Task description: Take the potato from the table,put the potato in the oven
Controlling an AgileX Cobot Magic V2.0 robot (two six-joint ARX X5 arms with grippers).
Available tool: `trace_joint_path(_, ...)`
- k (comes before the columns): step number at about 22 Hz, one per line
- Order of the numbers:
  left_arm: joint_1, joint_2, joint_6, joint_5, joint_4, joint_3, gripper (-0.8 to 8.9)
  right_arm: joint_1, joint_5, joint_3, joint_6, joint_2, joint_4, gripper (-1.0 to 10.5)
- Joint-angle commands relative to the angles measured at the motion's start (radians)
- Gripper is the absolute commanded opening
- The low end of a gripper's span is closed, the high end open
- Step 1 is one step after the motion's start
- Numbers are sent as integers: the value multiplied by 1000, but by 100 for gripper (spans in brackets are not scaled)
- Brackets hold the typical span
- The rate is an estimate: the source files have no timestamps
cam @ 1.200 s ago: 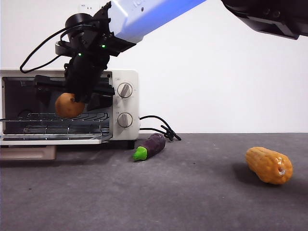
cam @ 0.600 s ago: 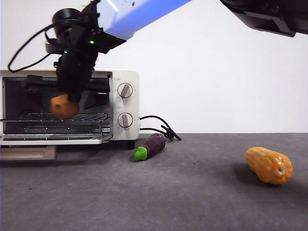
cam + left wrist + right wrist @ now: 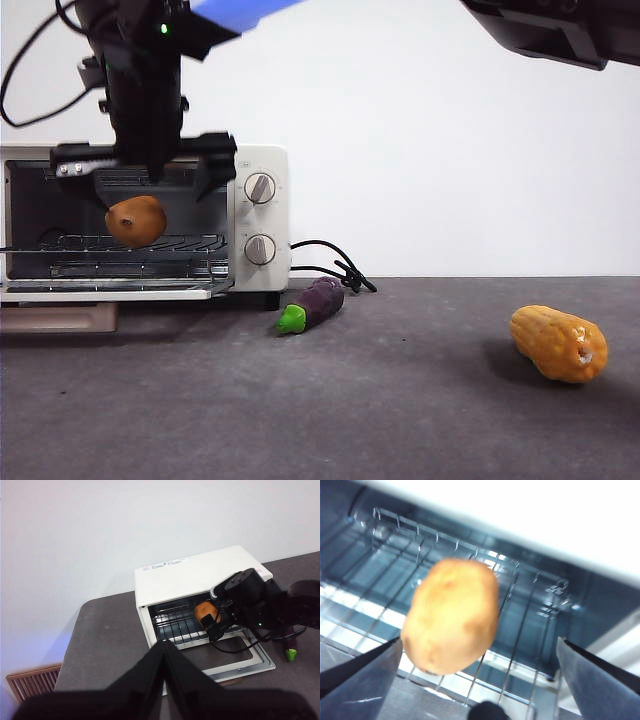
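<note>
The cream-white boxy toaster oven stood at the left of the dark grey matte worktop, its glass door dropped open and flat. The right end effector hung in front of the oven's mouth, coming down from above, its two black jaws spread wide apart and gripping nothing. Directly below it, between the lines of the jaws, was the smooth orange-brown oval potato, just above the wire rack at the oven opening. In the right wrist view the potato sat nearer one jaw than the other, with a clear gap to the far jaw; whether it touched the near jaw could not be told. The rack showed behind it.

Beside the end effector, on the oven's cream front panel, were two round knobs, one above the other. Beyond them a black cord looped along the worktop, and near it lay a small purple eggplant with a green cap. Well apart from the end effector lay a bumpy yellow-orange corn cob.

The left end effector waited high, well back from the oven, its jaws pressed together with nothing between them
</note>
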State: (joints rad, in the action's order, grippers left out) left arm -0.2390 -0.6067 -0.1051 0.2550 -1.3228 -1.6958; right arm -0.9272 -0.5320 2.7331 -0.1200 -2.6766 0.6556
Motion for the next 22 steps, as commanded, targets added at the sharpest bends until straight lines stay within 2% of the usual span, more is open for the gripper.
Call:
trace_joint_path(1,-5,2,-2,-1,6,0,-5,-27,-14,72,-17,-15,77,702)
trace_joint_path(5,-5,2,-2,0,6,0,-5,-50,56,216,-11,-15,251,702)
trace_joint_path(10,-5,2,-2,1,6,0,-5,-86,70,483,-1,-15,614,702)
trace_joint_path(12,-5,-1,-2,1,6,0,-5,-101,69,495,8,19,719,702)
trace_joint_path(17,-5,-11,2,0,6,0,-5,-136,82,494,37,112,727,702)
trace_joint_path(22,-5,-32,2,8,6,1,-5,-195,1,493,107,217,727,704)
